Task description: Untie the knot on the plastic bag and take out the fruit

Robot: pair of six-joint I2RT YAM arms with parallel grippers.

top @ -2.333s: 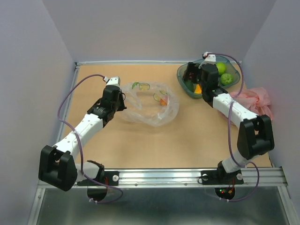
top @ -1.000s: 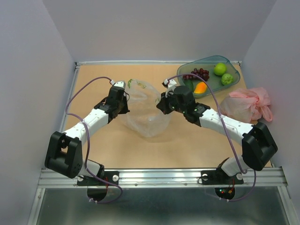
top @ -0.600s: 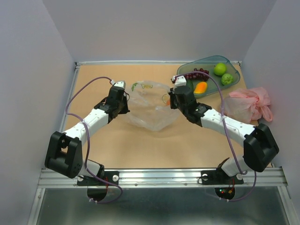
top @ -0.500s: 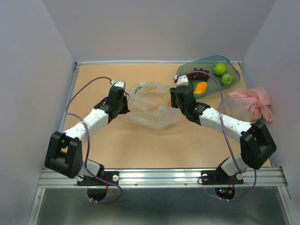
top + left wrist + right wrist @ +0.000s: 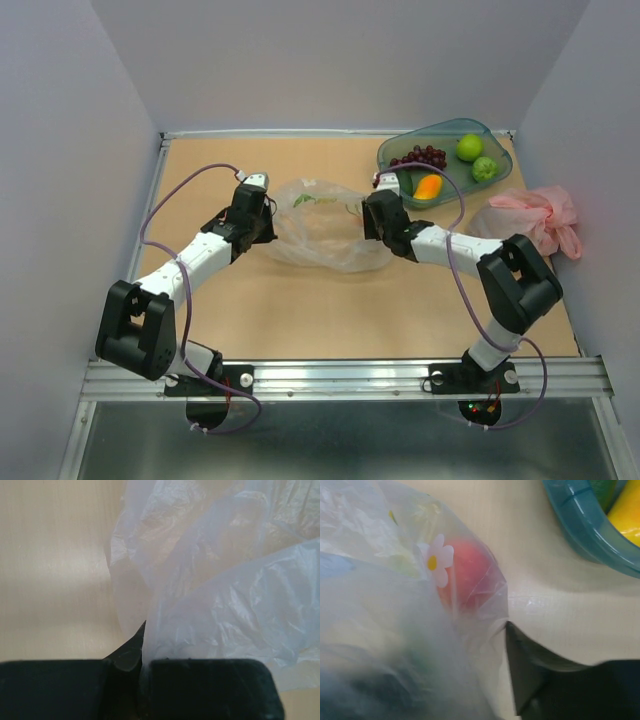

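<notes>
One fruit [image 5: 467, 577] remains to take from the bag [image 5: 325, 238], which slumps on the table [image 5: 300, 310] as the right gripper [image 5: 368, 216] closes on its edge; the left gripper [image 5: 142, 662] stays pinched on the other.

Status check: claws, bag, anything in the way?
Left claw shut on thin transparent plastic bag. Right claw closing on bag. Small orange fruit inside bag. Teal plastic tray close by, not obstructing.

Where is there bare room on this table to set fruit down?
Bare wooden tabletop lies on the near side of the crinkly transparent plastic bag, and in the far-left corner. Crowded far right: teal plastic tray, pink plastic bag.
</notes>
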